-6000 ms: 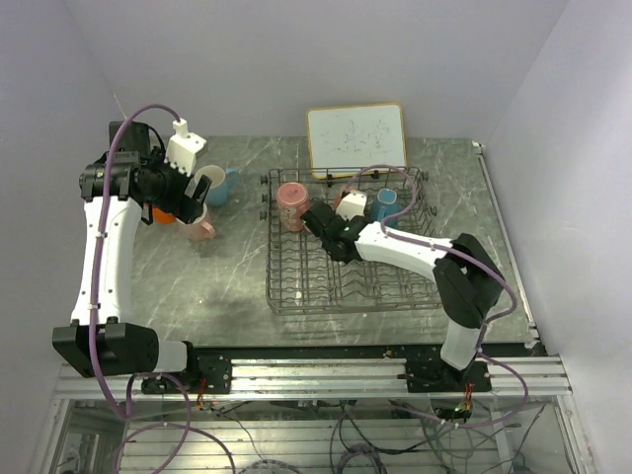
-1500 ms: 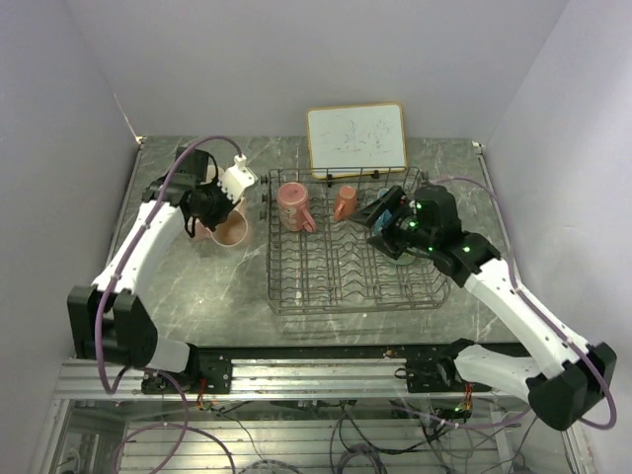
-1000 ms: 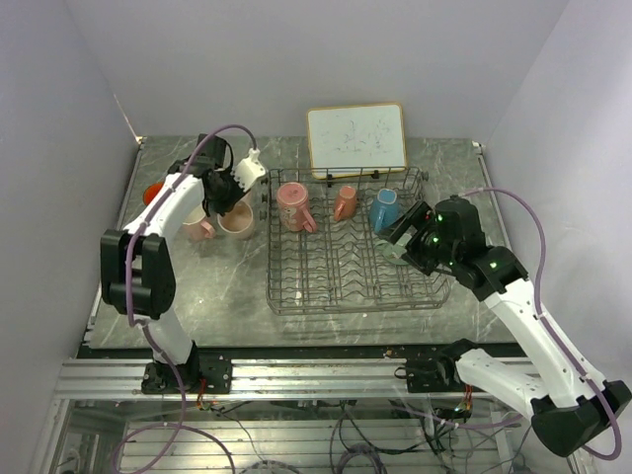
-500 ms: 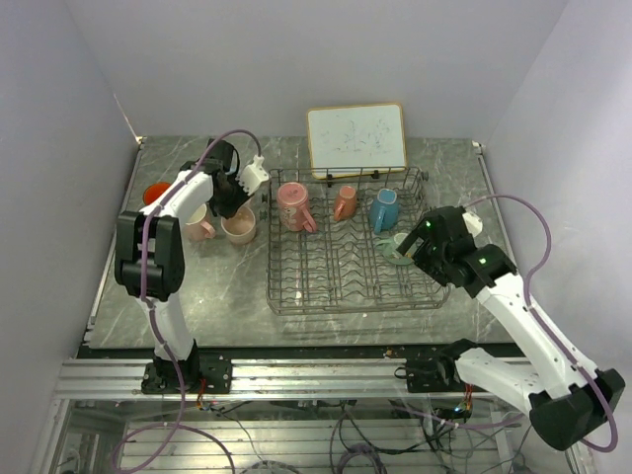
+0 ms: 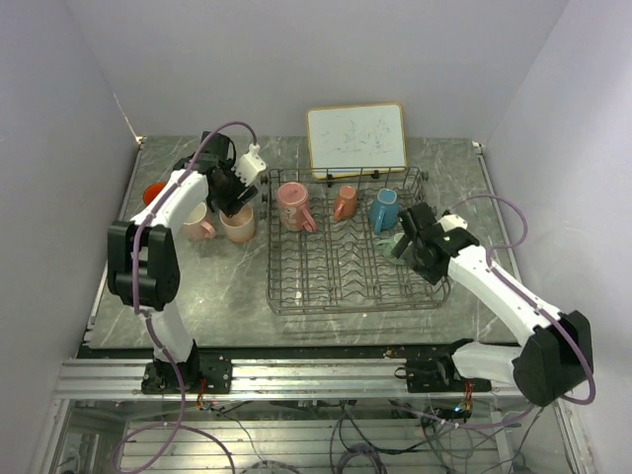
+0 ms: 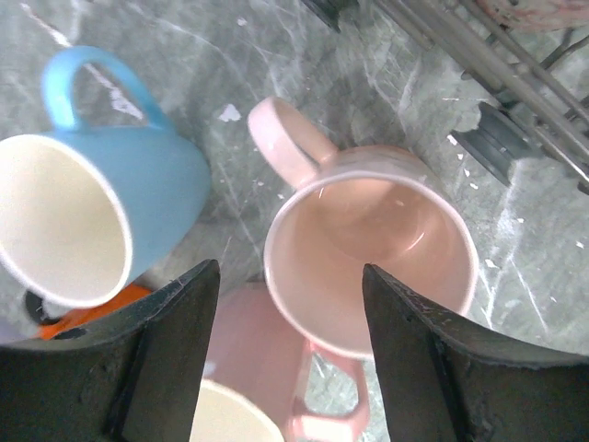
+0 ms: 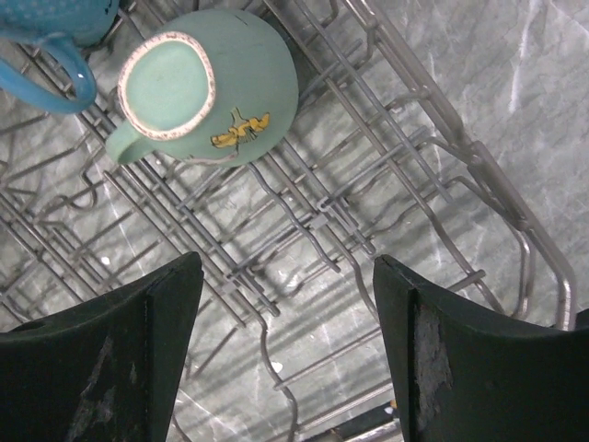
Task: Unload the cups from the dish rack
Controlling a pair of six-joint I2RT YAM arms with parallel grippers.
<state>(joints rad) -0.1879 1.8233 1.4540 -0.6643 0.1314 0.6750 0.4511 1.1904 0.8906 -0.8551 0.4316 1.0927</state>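
1. A grey marbled stone table (image 5: 197, 286) stood in a pale-walled booth. A wood-framed whiteboard (image 5: 355, 138) was propped at the back, and the large grey wire dish rack (image 5: 326, 286) sat mid-table.
2. Four mugs were crowded together on the table left of the rack. A glossy peach ceramic mug (image 6: 368, 249) and a light blue mug (image 6: 92, 216) stood upright, with a pale pink mug (image 6: 253, 359) and an orange-red mug (image 6: 92, 308) beside them.
3. The left pincer (image 6: 287, 276) hung directly over the peach mug, jaws wide apart and gripping nothing.
4. Four mugs were in the rack. A larger pink mug (image 5: 292, 205), a small orange mug (image 5: 345, 202) and a darker blue mug (image 5: 384, 208) sat along the far row. A teal mug (image 7: 207, 83) lay bottom-up on the tines near the right end.
5. The right pincer (image 7: 285, 267) hovered over the rack wires just short of the teal mug, open and empty.
6. The teal mug looked glossy and tilted, so a shallow pinch could let it slip. Its handle could also snag a tine on the way up.
7. The darker blue mug sat just beside it, so a wide approach might knock it.
8. If the left pincer lifted off carelessly, it could clip the peach mug's rim and topple it into its neighbours. It could also tip the light blue mug over.
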